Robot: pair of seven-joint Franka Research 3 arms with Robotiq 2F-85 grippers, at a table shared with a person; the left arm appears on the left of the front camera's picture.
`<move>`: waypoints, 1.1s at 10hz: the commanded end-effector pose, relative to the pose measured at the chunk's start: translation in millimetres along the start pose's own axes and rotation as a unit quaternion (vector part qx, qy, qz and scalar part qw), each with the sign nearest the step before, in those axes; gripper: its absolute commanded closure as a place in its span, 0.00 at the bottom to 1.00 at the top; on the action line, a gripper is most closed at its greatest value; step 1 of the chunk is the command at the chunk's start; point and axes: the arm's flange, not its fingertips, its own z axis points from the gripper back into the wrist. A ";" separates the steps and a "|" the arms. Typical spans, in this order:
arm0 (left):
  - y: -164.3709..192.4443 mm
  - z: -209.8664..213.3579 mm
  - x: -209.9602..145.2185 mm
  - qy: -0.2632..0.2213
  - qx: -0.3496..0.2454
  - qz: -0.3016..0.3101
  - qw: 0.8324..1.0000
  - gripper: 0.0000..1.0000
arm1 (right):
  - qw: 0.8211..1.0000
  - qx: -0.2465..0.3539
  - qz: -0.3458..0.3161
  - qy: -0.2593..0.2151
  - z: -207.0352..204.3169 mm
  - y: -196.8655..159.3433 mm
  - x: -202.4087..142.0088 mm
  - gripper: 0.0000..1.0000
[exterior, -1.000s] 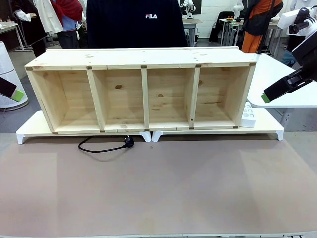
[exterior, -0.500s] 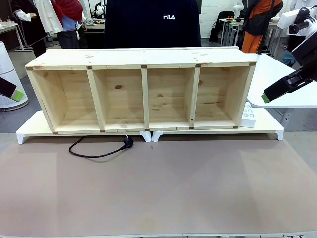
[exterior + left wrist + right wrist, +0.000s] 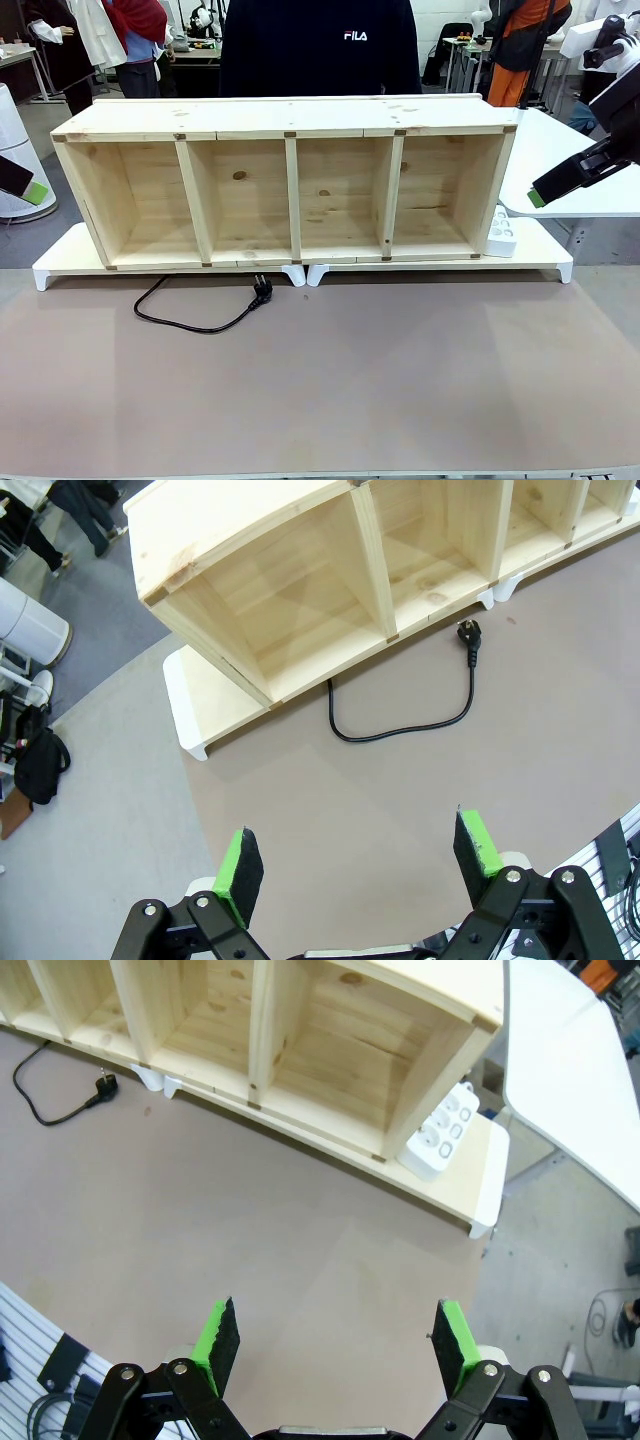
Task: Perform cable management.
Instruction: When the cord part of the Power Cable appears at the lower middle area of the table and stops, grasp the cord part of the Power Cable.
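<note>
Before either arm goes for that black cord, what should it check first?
1. Left gripper open and empty: ok.
2. Right gripper open and empty: ok.
3. Cable lies loose on the table, nothing on it: ok.
4. Plug free, in front of the wooden shelf: ok.
5. Cable's path to the white power strip: cannot tell, it runs under the shelf.
6. Person behind the shelf, away from the cable: ok.
</note>
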 end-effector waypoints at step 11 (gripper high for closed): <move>0.1 0.3 -0.1 0.000 -0.001 0.002 1.000 0.00 | 1.000 -0.001 0.000 0.001 -0.5 -0.4 0.1 0.00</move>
